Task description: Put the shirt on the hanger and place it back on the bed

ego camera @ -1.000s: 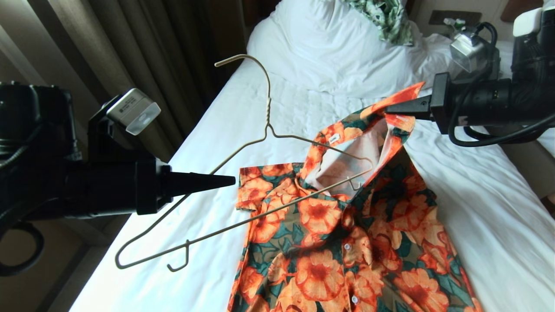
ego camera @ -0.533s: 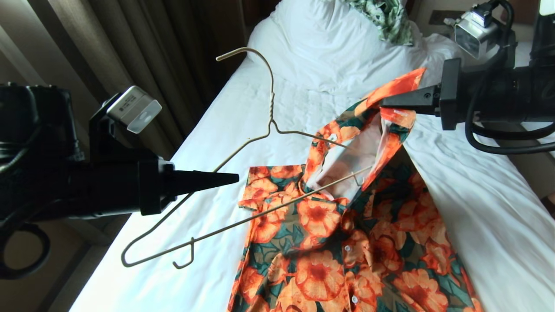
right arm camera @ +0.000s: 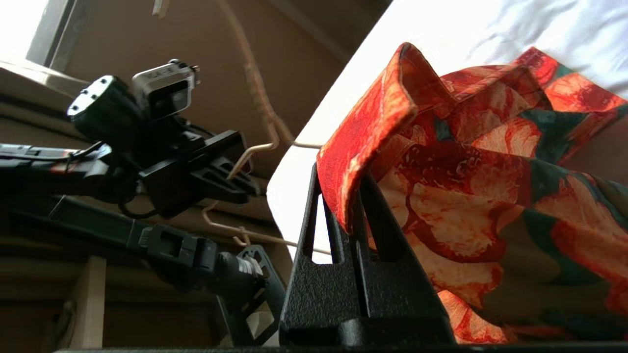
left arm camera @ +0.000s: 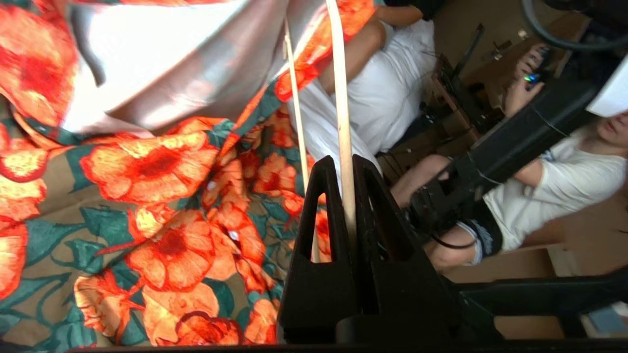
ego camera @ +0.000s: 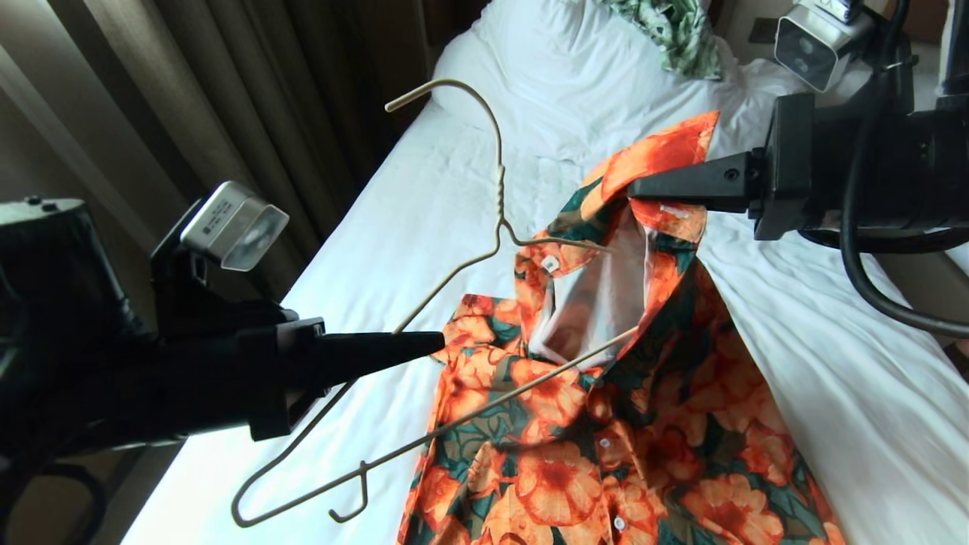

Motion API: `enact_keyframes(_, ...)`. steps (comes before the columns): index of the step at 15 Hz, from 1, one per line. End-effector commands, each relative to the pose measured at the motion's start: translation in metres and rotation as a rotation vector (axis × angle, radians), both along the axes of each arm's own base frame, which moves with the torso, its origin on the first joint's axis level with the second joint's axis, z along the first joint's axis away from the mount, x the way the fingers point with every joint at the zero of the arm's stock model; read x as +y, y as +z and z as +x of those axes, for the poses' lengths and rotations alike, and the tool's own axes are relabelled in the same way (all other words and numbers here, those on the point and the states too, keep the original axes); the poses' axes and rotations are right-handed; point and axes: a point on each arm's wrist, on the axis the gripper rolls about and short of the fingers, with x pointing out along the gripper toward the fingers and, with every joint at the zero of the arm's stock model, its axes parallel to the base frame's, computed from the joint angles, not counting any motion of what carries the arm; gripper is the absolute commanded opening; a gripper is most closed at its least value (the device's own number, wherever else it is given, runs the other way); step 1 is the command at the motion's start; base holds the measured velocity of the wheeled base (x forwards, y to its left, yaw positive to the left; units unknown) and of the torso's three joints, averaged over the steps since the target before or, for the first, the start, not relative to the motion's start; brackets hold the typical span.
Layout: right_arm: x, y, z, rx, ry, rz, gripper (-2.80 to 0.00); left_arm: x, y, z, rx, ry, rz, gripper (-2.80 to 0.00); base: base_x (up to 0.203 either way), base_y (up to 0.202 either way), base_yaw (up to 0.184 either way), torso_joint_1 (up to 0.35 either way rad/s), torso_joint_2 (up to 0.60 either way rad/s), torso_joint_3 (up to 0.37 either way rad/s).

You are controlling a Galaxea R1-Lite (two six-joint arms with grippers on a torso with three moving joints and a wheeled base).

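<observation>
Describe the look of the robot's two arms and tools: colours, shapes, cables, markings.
Both arms are matte black. Each tool, the left tool and the right tool, tapers into a narrow black wedge; the wrist views show triangular cut-outs in the fingers. A silver boxy camera sits on each wrist. Thick black cables loop around the right arm.

Shirt (ego camera: 606, 424): woven cloth, matt print, smoother pale lining with a faint sheen; glossy white buttons.
Hanger (ego camera: 454, 272): thin wire, cream coating, matt.
Bed (ego camera: 833, 378): white cotton-like sheet, matt, wrinkled.
Left gripper (left arm camera: 343, 164) and right gripper (right arm camera: 338, 176): black plastic, grainy, textured finish.
</observation>
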Motion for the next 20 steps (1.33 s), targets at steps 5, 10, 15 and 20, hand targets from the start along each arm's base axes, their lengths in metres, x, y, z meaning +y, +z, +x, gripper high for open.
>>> enact_keyframes(5, 0.003, 0.004, -0.044, -0.028, 0.093, 0.007, -2.80, -0.005, -0.027, 0.007, 0.000, 0.149, 0.020, -2.80, 0.000, 0.000, 0.000, 0.000, 0.00, 0.000)
enact_keyframes(10, 0.013, -0.001, -0.064, -0.025, 0.059, -0.053, -2.80, 0.009, -0.026, -0.016, -0.032, 0.186, 0.000, -2.80, 0.000, 0.000, 0.000, 0.000, 0.00, 0.000)
enact_keyframes(15, 0.019, 0.001, -0.088, -0.046, 0.096, -0.068, -2.80, -0.005, -0.031, -0.011, -0.032, 0.218, 0.010, -2.80, 0.000, 0.000, 0.000, 0.000, 0.00, 0.000)
enact_keyframes(20, 0.023, -0.009, -0.095, -0.068, 0.128, -0.128, -2.80, -0.025, -0.035, -0.009, -0.030, 0.162, 0.003, -2.80, 0.000, 0.000, 0.000, 0.000, 0.00, 0.000)
